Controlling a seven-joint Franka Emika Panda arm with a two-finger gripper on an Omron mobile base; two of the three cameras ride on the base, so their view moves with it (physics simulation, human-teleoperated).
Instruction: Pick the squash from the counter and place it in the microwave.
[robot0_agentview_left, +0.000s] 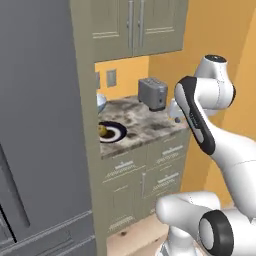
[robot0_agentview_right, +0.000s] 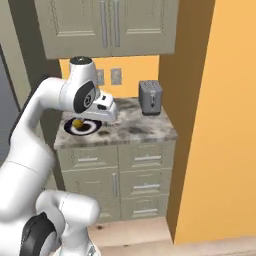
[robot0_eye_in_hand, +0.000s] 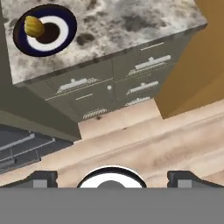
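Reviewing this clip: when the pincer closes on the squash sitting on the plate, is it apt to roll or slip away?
The squash looks small, rounded and probably stiff, so a pinch should not deform it. Its curved sides may let it roll or squirt sideways if the grip is off-centre. It lies near one edge of the plate, so a nudge could push it onto the counter.

- Orange walls (robot0_agentview_right: 220, 125) flank olive upper cabinets (robot0_agentview_right: 107, 25) and drawers (robot0_agentview_right: 117, 180).
- A silver toaster (robot0_agentview_right: 150, 97) stands to the right of two wall outlets (robot0_agentview_right: 116, 76).
- Pale wood floor (robot0_eye_in_hand: 144, 140); grey refrigerator (robot0_agentview_left: 40, 125) at left.
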